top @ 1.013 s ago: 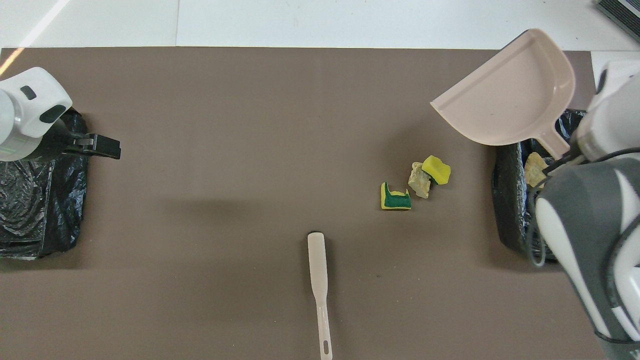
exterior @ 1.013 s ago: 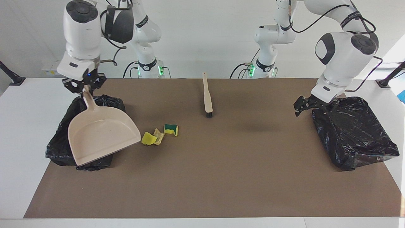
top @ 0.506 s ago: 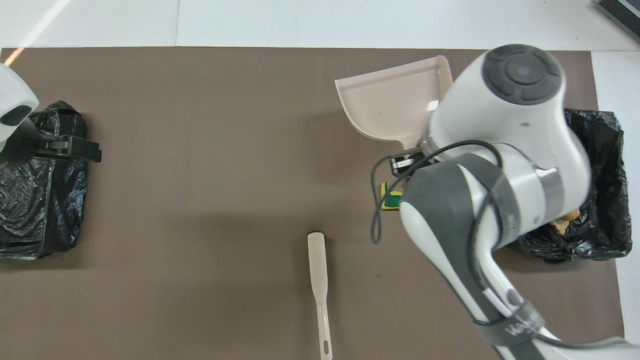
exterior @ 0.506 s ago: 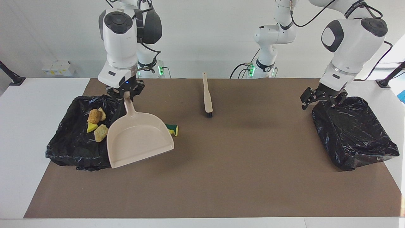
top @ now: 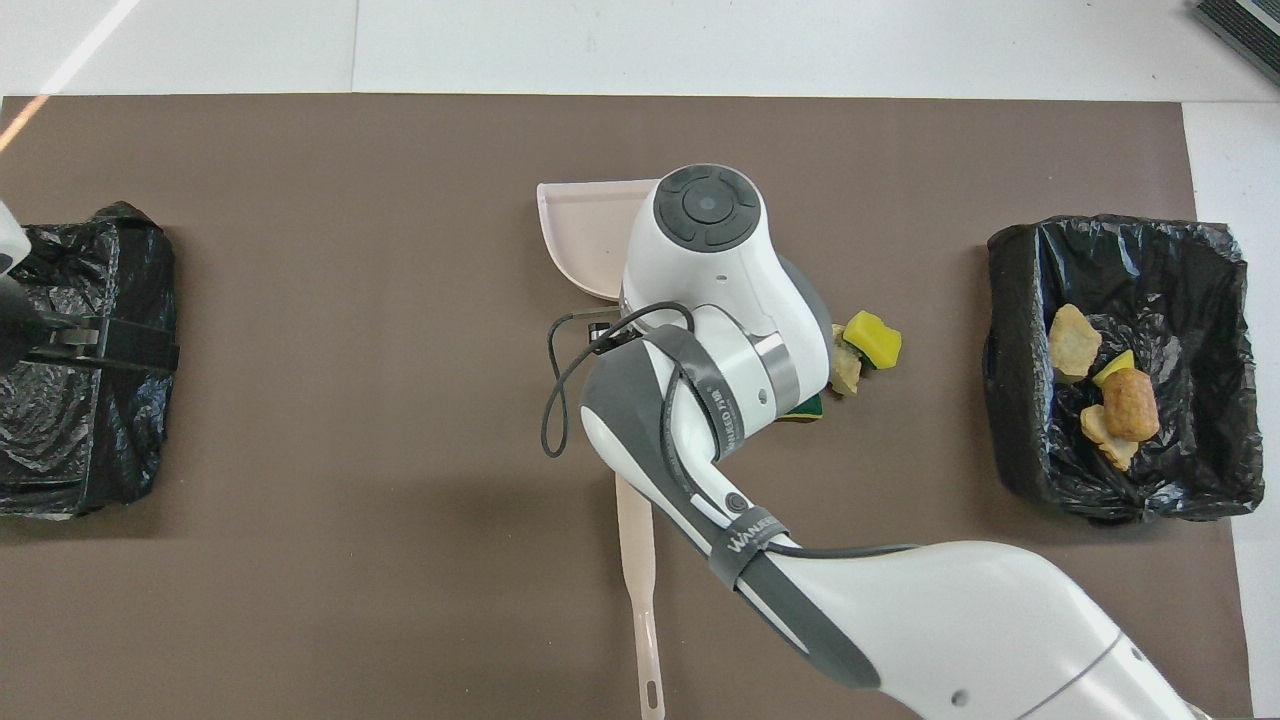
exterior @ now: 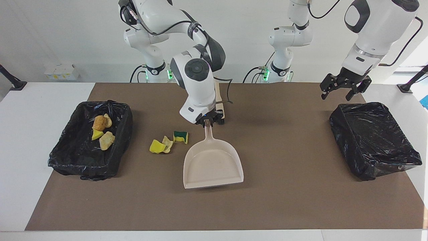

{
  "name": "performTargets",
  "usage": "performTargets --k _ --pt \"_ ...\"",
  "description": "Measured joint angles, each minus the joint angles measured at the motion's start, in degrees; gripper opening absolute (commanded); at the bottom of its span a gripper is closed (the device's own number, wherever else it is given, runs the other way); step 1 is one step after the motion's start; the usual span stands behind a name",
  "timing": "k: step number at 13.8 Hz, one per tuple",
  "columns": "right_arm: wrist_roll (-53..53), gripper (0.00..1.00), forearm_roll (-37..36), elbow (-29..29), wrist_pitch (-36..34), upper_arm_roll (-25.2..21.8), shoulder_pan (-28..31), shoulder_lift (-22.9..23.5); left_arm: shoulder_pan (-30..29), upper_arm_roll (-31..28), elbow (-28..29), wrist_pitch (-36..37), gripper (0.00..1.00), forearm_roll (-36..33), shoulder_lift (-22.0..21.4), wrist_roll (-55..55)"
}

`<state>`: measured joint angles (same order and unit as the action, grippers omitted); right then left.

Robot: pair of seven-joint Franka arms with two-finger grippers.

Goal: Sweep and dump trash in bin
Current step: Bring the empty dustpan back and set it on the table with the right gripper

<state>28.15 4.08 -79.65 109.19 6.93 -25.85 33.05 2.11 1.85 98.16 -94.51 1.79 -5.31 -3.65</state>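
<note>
My right gripper [exterior: 209, 122] is shut on the handle of the beige dustpan [exterior: 212, 164], which sits low over the middle of the mat with its mouth pointing away from the robots. Three pieces of trash lie on the mat beside the pan, toward the right arm's end: a yellow sponge [exterior: 156, 146] [top: 872, 338], a beige scrap [exterior: 167, 144] [top: 845, 372] and a green-yellow sponge [exterior: 180, 136]. More trash [exterior: 100, 123] [top: 1130, 404] lies in the black-lined bin [exterior: 67, 157] [top: 1010, 350]. My left gripper [exterior: 336, 95] hangs open and holds nothing.
The brush [exterior: 219, 100] [top: 640, 590] lies nearer to the robots than the dustpan, partly covered by my right arm. A second black-lined bin [exterior: 374, 140] [top: 90, 420] stands at the left arm's end, under my left gripper [top: 100, 345].
My right arm has carried the dustpan from over the bin to the middle of the mat and lowered it. My left gripper has risen above the second bin.
</note>
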Motion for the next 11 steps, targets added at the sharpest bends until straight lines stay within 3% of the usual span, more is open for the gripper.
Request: performTargets --k 3,4,5,6,7,11 --pt "0.9 0.00 0.4 1.1 1.3 0.0 -1.0 2.1 0.0 0.3 0.0 1.0 1.00 0.0 0.0 0.0" --pt "0.9 0.06 0.8 1.3 1.3 0.0 -1.0 2.0 0.0 0.3 0.0 1.1 1.00 0.0 0.0 0.0" --pt "0.9 0.35 1.1 1.4 1.3 0.0 -0.9 2.0 0.0 0.2 0.0 1.2 1.00 0.0 0.0 0.0" --pt "0.9 0.85 1.6 1.4 1.3 0.0 -0.9 2.0 0.0 0.1 0.0 1.2 1.00 0.0 0.0 0.0" --pt "0.9 1.00 2.1 1.4 1.3 0.0 -0.9 2.0 0.0 0.0 0.0 1.2 1.00 0.0 -0.1 0.0" --pt "0.9 1.00 2.7 1.6 -1.6 0.0 -0.7 0.8 -0.1 -0.7 0.0 1.2 1.00 0.0 -0.2 0.0"
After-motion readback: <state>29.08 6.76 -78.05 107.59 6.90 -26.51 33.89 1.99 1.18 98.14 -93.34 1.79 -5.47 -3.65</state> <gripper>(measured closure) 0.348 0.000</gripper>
